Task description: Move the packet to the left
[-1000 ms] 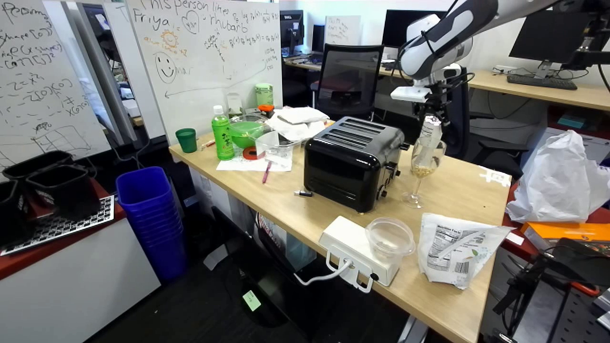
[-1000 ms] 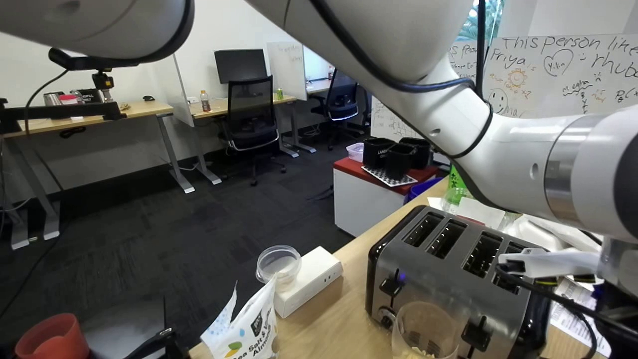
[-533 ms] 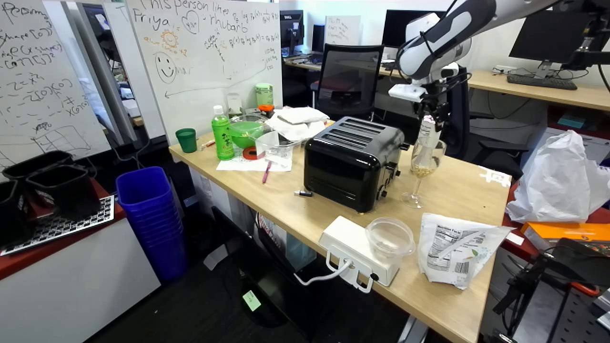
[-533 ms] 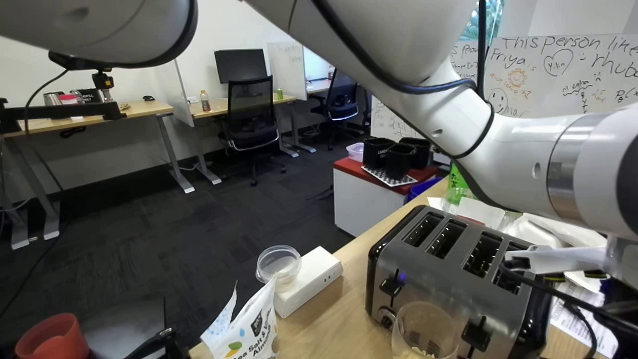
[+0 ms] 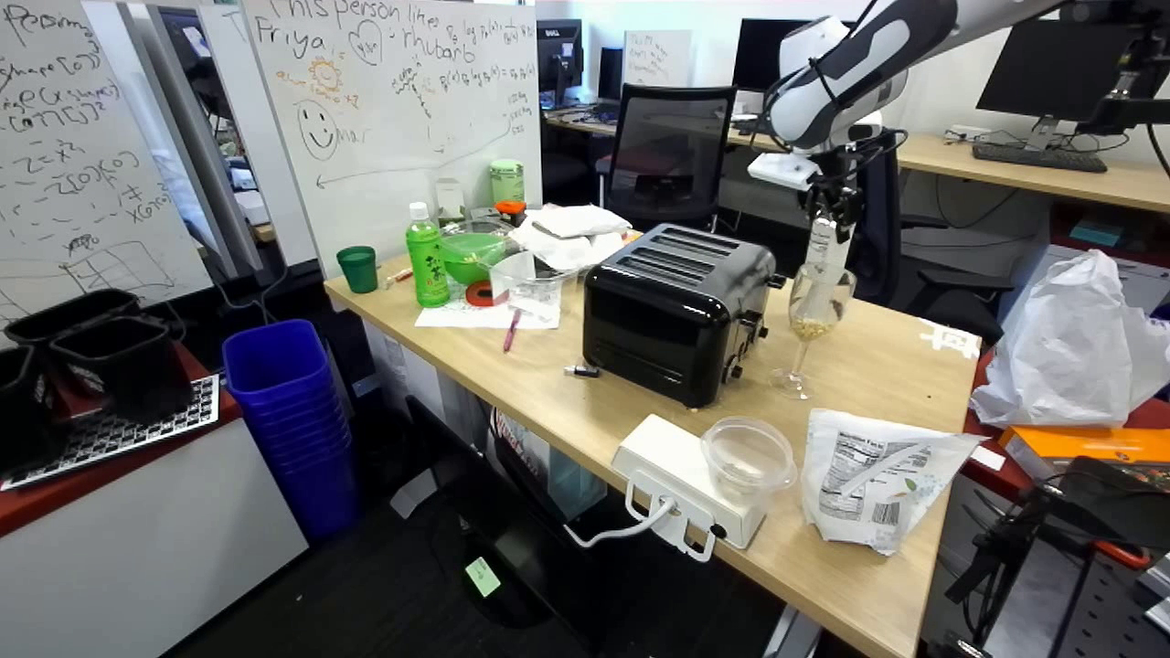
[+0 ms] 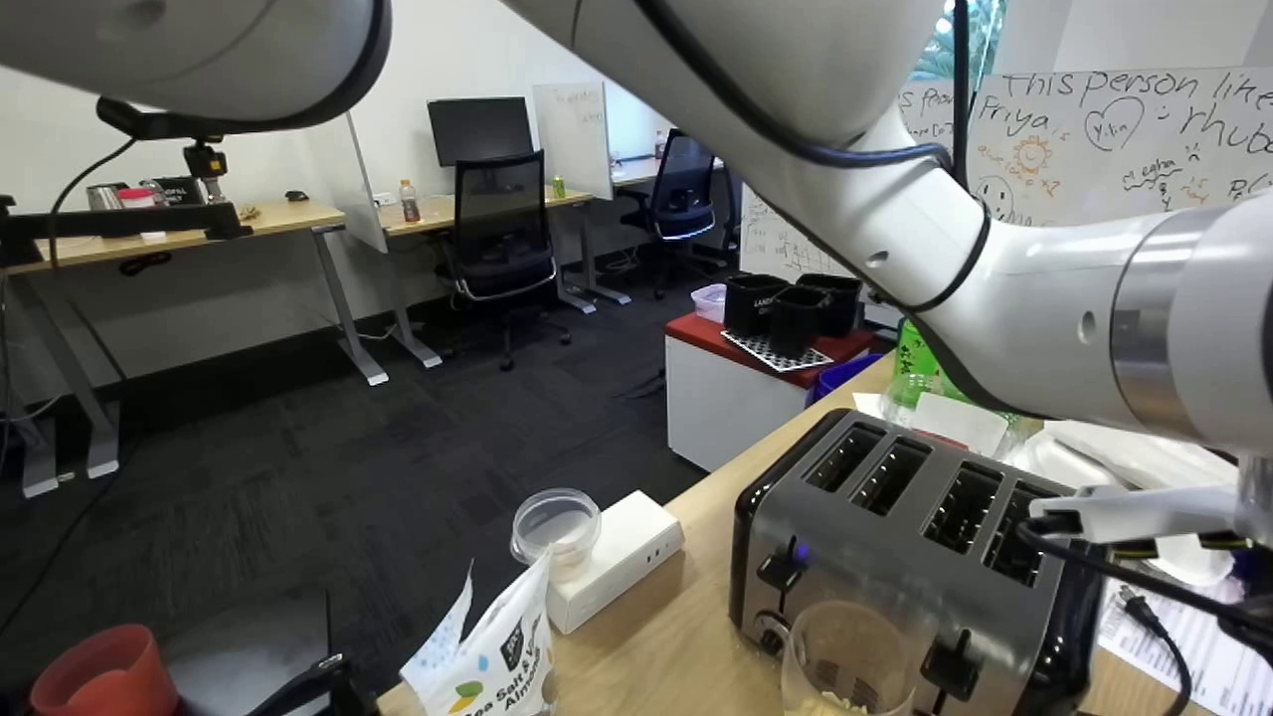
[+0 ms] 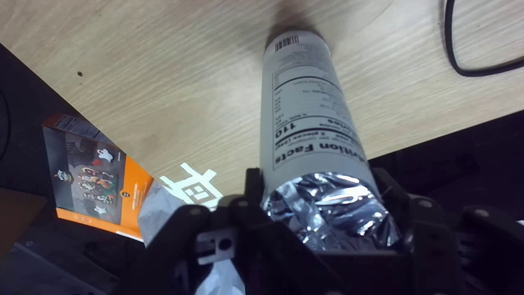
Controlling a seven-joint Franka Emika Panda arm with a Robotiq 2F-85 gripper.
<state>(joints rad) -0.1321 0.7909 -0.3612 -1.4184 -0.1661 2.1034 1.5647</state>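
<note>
In an exterior view, nearest first: pouch [image 5: 873, 480] near the end of the table [image 5: 900, 356], same spot as a second ago. Tub [image 5: 777, 468] at the end of the white box [image 5: 678, 464], also unmoved. Toaster [image 5: 676, 315] and wine glass [image 5: 839, 297] with pale bits in it: no change. Packet [image 5: 827, 247] is behind the glass, right of the toaster in that view; lower part shows only through the bowl, can't tell if it touches the table. It has shifted slightly with the gripper [image 7: 317, 180] over the last second. Wrist view: gripper is narrow on the packet, pressing both sides near the foil end, so it's holding it. White plate [image 5: 783, 170] above sits a bit higher than before. Arm [image 5: 850, 87] comes in from upper right, slopes down and ends with the gripper pointing down. In an exterior view it sits slightly further right, uncovering more of the toaster's end slot [image 6: 1014, 542]
</note>
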